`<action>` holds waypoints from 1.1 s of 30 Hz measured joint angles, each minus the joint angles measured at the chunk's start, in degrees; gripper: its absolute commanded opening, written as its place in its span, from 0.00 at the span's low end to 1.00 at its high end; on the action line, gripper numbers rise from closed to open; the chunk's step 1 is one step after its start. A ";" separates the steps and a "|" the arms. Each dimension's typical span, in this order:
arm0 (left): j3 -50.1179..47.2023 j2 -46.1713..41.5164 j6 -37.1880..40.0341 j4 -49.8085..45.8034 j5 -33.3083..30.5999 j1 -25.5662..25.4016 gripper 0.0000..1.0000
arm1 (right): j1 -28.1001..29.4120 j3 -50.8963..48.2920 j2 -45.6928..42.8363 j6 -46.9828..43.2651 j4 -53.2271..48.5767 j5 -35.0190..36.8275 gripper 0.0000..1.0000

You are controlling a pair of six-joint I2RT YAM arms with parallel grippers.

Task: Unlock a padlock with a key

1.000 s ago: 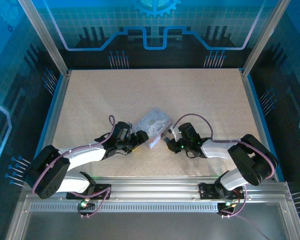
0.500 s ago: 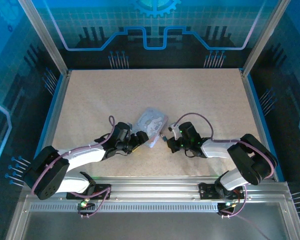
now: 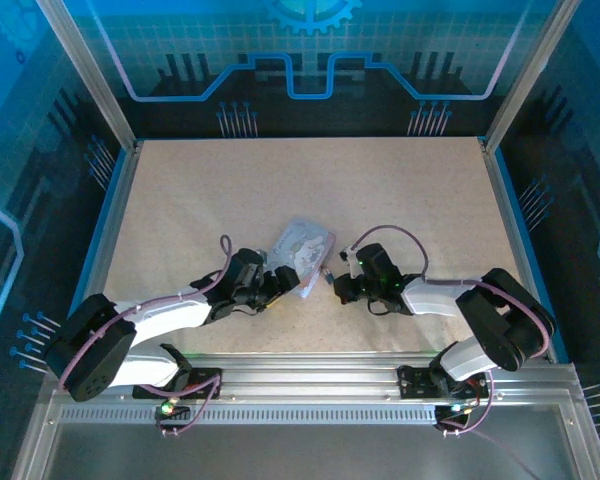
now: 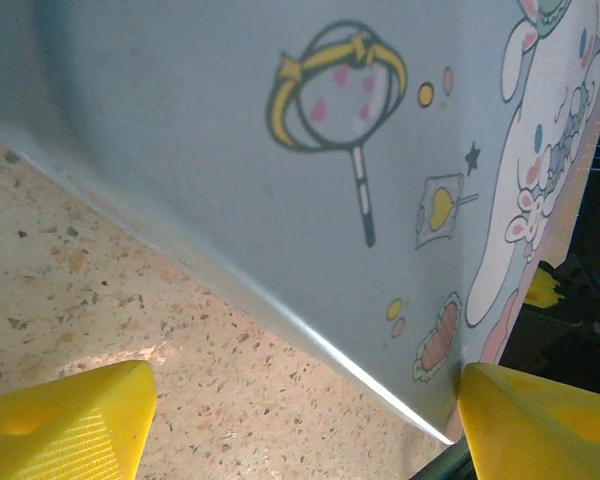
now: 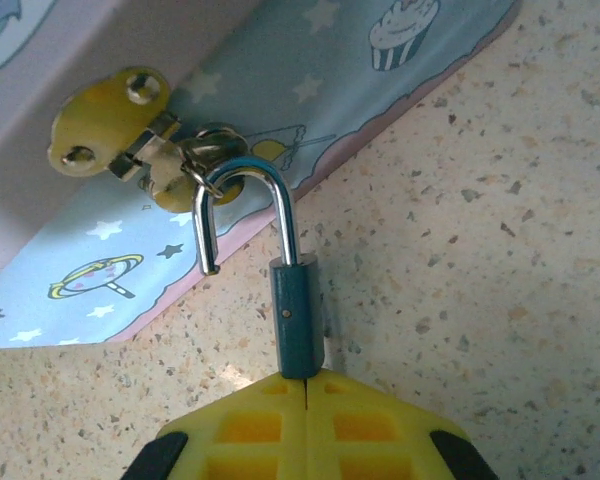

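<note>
Left end effector point(image 3: 278, 284), seen from above, sits at the near-left side of the lilac cartoon tin point(image 3: 306, 246) on the bench point(image 3: 180, 200). The right end effector point(image 3: 336, 283) is at the tin's near-right, with the padlock point(image 3: 327, 272) a dark speck between them. From the left wrist, the left end effector point(image 4: 300, 425) has its yellow fingers point(image 4: 60, 420) apart, straddling the tin's point(image 4: 280, 150) corner; whether they touch it I cannot tell. From the right wrist, the right end effector point(image 5: 306, 395) has its fingers together, shut just below the padlock's body, most likely on the key. The shackle point(image 5: 245, 175) hangs through the brass hasp point(image 5: 130, 125), its short leg out of the body, so the lock looks open. The key is hidden. The step is probably unhooking: brace the tin, then swing the free leg out gently, without dragging the tin.
</note>
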 measured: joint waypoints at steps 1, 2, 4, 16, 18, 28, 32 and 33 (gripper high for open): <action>0.00 0.00 -0.17 0.02 0.00 -0.11 0.80 | 0.11 0.50 0.00 0.48 -0.74 0.00 0.00; 0.00 0.00 -0.46 0.02 -0.02 -0.24 0.80 | 0.26 1.05 0.00 1.05 -1.46 0.09 0.00; 0.00 0.00 -0.66 0.02 -0.02 -0.48 0.80 | 0.70 1.90 0.00 2.16 -2.60 0.31 0.00; 0.00 0.02 -0.98 0.15 -0.20 -1.40 0.80 | 2.43 6.62 0.09 7.32 -8.70 2.84 0.00; 0.00 0.13 -1.01 0.28 -0.20 -1.55 0.80 | 2.60 7.32 0.55 7.91 -9.03 3.19 0.00; 0.00 1.55 -1.03 2.58 -0.13 -1.70 0.80 | 2.86 10.54 3.87 9.44 -10.56 4.44 0.00; 0.00 1.70 -1.01 2.95 -0.15 -1.75 0.80 | 2.91 10.64 4.11 9.42 -10.36 4.57 0.00; 0.00 1.77 -1.03 2.99 -0.15 -1.75 0.81 | 2.91 10.64 4.11 9.40 -10.25 4.57 0.00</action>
